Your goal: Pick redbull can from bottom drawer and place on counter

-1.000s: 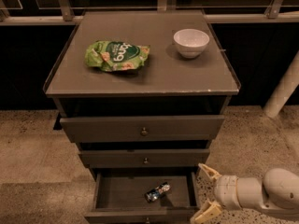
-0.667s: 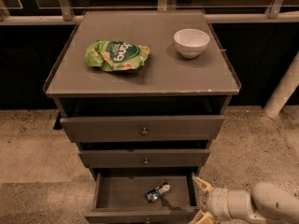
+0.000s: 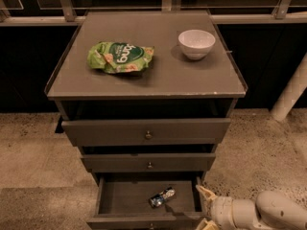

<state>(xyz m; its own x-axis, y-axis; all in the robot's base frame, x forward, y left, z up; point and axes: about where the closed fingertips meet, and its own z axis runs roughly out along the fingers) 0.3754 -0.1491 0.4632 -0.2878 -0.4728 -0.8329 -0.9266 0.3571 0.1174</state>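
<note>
we're early on | bottom drawer (image 3: 125,196) pulled out, redbull can (image 3: 162,197) lying inside | tool (image 3: 203,210) spread wide, holding nothing, just right of drawer | grab, lift, drop on table (image 3: 144,78) all left

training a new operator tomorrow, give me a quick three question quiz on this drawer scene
1. True or false: the slim silver-and-blue metal redbull can lies inside the open dark grey bottom drawer.
2. What shares the flat grey counter with the round white bowl? A crumpled green snack bag; B red mug; C yellow sponge.
3. Where is the pale two-finger gripper?
Key: 1 true. 2 A. 3 Beside the drawer's right front corner, open, empty.
</note>
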